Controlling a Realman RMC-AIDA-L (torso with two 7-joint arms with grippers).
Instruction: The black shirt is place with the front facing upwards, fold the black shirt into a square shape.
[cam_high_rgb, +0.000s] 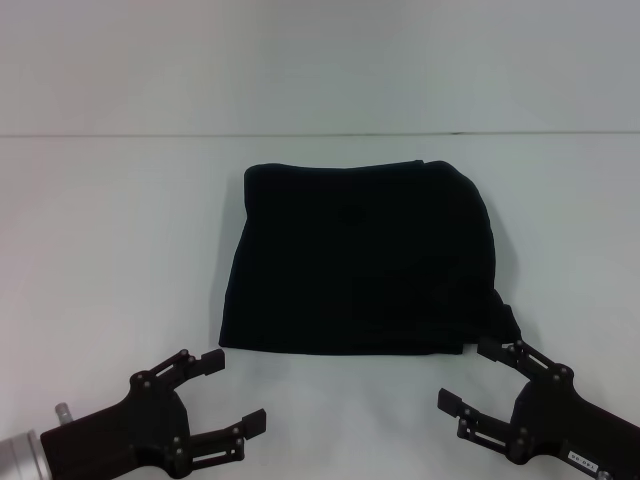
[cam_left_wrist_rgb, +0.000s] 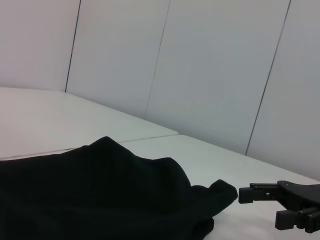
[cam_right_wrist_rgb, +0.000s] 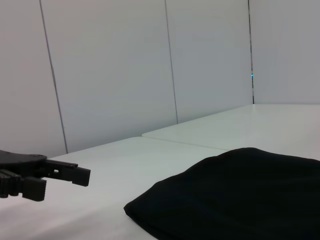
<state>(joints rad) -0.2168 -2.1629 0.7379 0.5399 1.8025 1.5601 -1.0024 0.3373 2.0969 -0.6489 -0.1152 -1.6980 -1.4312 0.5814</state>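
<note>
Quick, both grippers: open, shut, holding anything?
Left gripper: open, holding nothing, on the near side of the black shirt, apart from it.
Right gripper: open, holding nothing, at the shirt's near right corner.

You see the black shirt (cam_high_rgb: 362, 258) folded into a roughly square bundle, lying flat at the centre of the head view. No lettering shows. Its lower right corner is bunched and uneven.

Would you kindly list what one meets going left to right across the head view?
Left tool, open → black shirt, folded on the white table → right tool, open, at the shirt's near right corner.
</note>
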